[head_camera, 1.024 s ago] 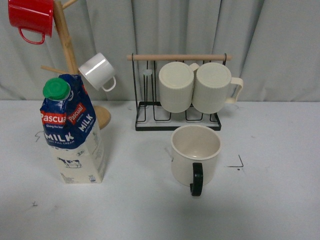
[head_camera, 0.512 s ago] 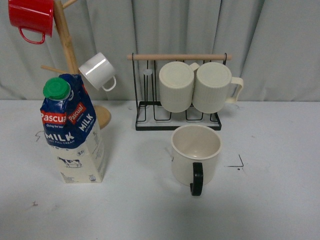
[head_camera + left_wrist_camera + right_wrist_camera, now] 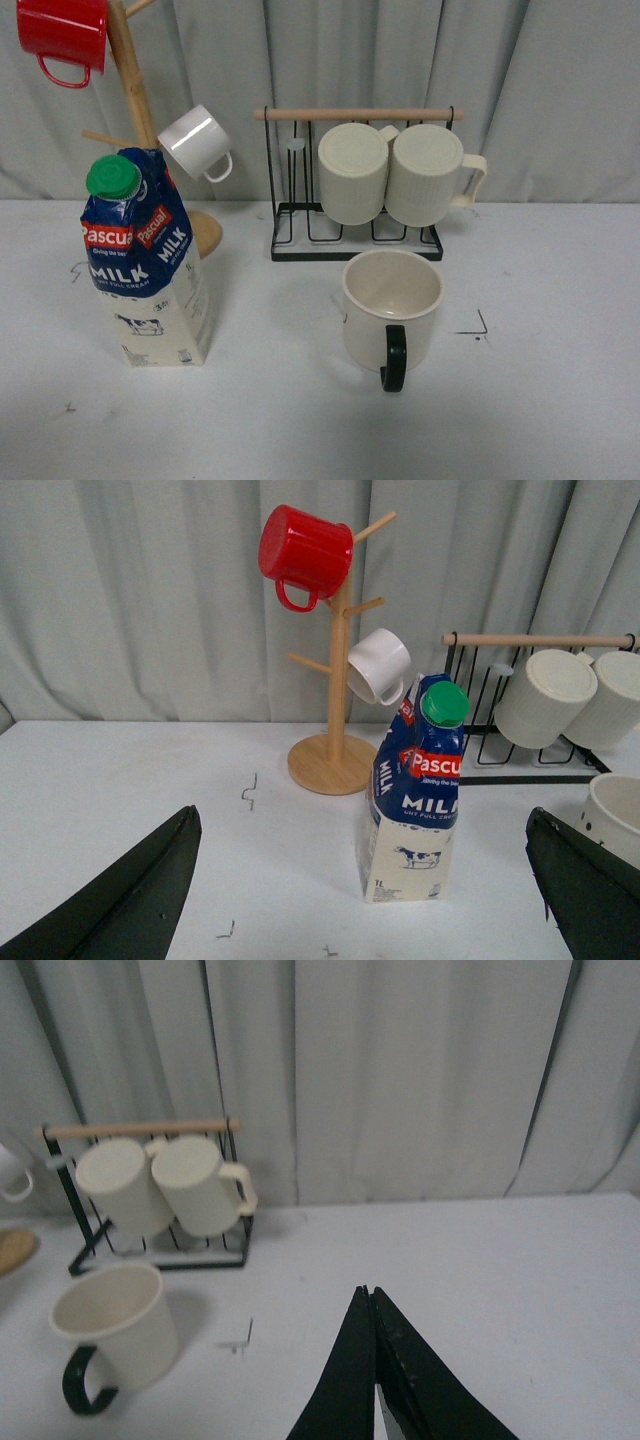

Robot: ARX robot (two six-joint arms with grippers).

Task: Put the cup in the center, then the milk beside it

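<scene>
Cream glazed cup point(image 3: 392, 308) upright, black loop handle toward front camera.
Ahead of clenched, empty right gripper point(image 3: 368, 1295); boxy milk carton point(image 3: 415, 800) upright, green cap topmost, beyond wide-spread left gripper's point(image 3: 360, 818) jaws.

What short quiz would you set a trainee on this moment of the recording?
1. True or false: the milk carton lies on its side.
2. In the front view, the black handle of the cream cup points: A) toward the camera, B) away from it, C) toward the carton.
3. How many ribbed cream mugs hang on the black wire rack?
Key: 1 false, it stands upright; 2 A; 3 two.
</scene>
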